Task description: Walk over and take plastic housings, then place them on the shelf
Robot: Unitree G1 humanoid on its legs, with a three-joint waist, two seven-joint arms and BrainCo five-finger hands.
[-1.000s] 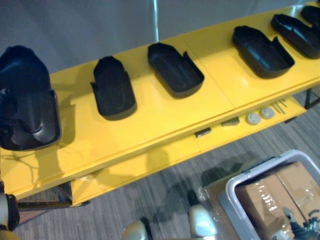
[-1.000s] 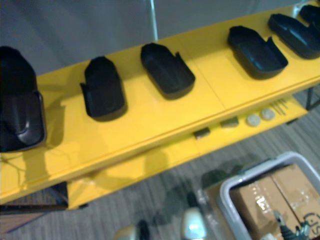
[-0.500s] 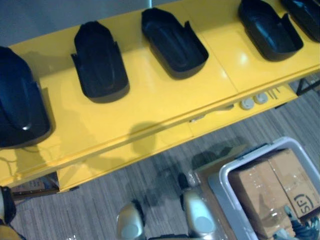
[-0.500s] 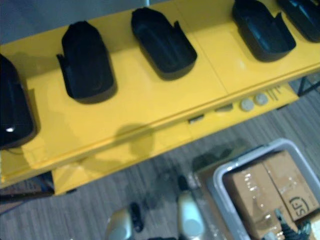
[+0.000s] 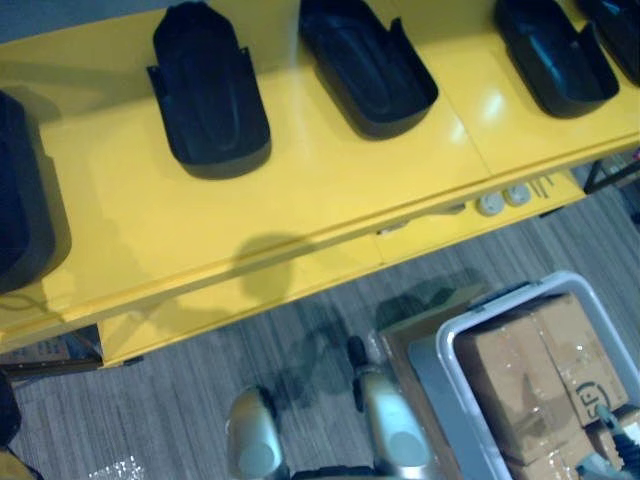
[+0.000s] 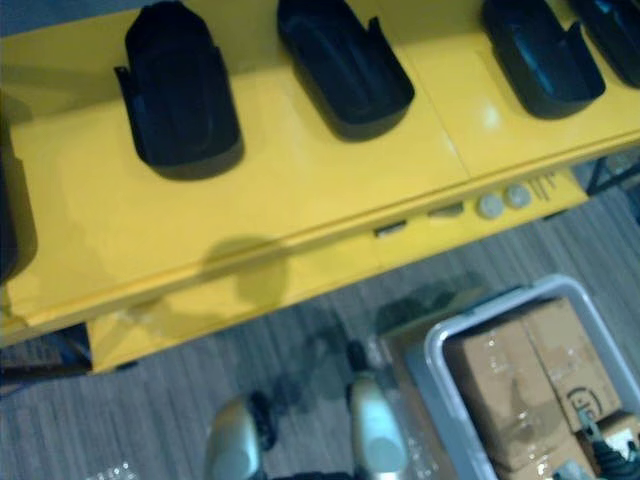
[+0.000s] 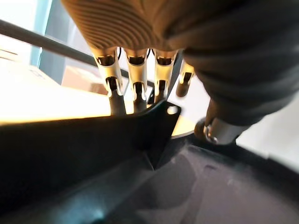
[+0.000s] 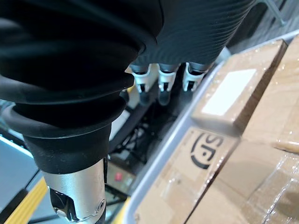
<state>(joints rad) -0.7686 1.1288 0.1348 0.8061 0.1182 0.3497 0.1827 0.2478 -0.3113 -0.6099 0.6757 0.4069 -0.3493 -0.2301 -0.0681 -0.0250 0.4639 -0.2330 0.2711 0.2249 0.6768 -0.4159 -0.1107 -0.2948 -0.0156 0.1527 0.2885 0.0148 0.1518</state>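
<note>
Housings [image 5: 209,95] rest on yellow shelf [image 5: 300,210], left hand [image 7: 135,77] at 1.

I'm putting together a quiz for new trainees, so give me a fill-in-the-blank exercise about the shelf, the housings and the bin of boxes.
1. The housings sit on a shelf coloured ___.
2. All the housings are coloured ___.
3. The grey bin holds cardboard ___.
4. That bin is on the robot's ___ side.
Missing words: yellow, black, boxes, right.
</note>
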